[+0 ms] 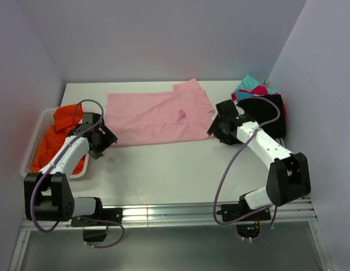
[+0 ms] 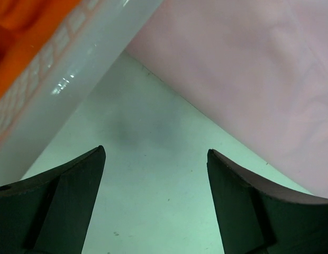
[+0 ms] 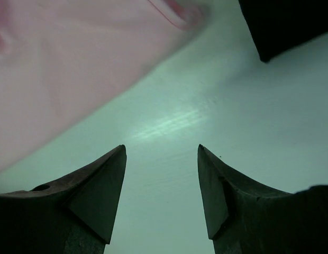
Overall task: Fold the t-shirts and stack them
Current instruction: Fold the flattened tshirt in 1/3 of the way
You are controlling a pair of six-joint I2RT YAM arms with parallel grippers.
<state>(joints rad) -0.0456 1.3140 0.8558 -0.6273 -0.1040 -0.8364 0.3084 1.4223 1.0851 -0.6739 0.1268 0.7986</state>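
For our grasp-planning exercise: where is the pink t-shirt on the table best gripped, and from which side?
Probably at its two near corners, pinched low from the near side. The pink t-shirt lies flat, so only edges offer a hold; the open left gripper and right gripper sit by those corners.

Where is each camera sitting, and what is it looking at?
Top: high up behind the robot, looking down on the table, pink shirt and basket; both arms show.
Left wrist: on the left arm, looking down at bare table between basket and pink shirt; the left jaws show, open.
Right wrist: on the right arm, looking down at table between pink shirt and black shirt; the right jaws show, open.
Shared: all three see the pink shirt and the table.
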